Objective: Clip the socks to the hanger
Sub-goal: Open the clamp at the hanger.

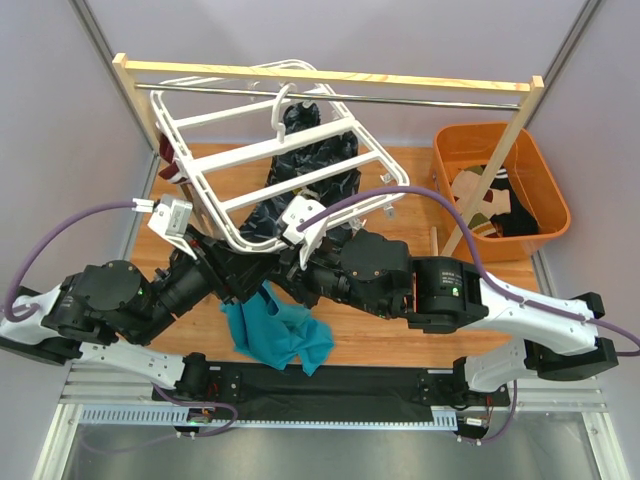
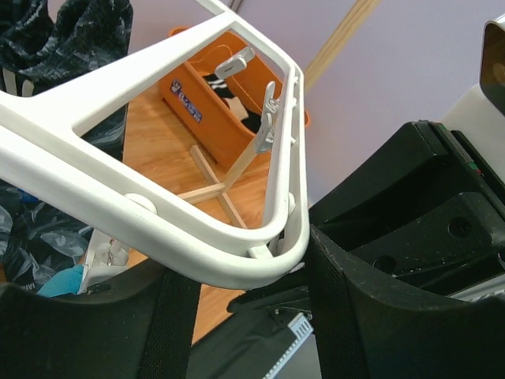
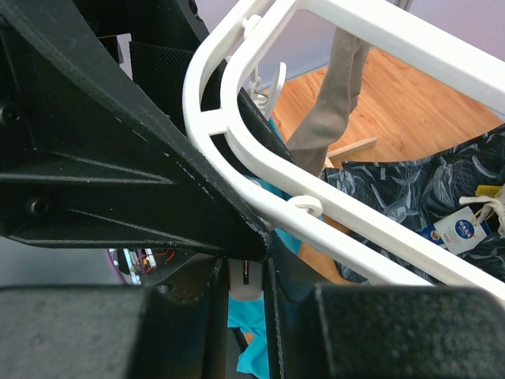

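Observation:
The white hanger [image 1: 190,168] hangs tilted from the metal rail. Both grippers meet at its near corner. My left gripper [image 1: 238,272] is open; the hanger's rounded corner [image 2: 237,264] lies across its wide-apart jaws and touches the right finger [image 2: 347,308]. My right gripper [image 1: 286,262] is shut on a small pale clip [image 3: 248,278] under the hanger's bar [image 3: 347,209]. A teal sock [image 1: 280,335] hangs below the grippers and shows behind the clip [image 3: 260,347]. A grey-brown sock [image 3: 335,87] hangs from the hanger farther along.
A wooden rack [image 1: 330,75] carries the rail [image 1: 420,99]. A dark patterned cloth [image 1: 310,170] hangs behind the hanger. An orange bin [image 1: 500,140] with more socks [image 1: 495,205] stands at the back right, behind the rack's leg.

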Tool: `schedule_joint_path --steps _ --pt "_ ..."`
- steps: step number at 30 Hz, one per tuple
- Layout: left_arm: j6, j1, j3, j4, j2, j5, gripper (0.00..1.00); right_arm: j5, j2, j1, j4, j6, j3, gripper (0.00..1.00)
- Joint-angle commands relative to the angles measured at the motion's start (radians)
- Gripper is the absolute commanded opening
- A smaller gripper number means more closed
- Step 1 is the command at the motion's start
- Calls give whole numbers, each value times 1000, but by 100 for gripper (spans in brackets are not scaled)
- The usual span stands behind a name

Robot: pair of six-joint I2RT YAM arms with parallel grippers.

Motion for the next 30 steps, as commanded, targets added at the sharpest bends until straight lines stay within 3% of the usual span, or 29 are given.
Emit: schedule_joint_path --steps 1,9,17,30 --pt "-44 -1 39 -55 10 3 59 -48 5 1 -52 -13 -6 0" --pt "-92 -1 35 -92 -35 4 59 -79 -14 -5 -43 -14 -28 0" --pt "-132 -1 95 -152 34 37 60 -74 -6 -5 -47 -19 -15 0" --pt "-202 -1 52 -147 22 69 61 -48 -46 -5 18 -33 -55 0"
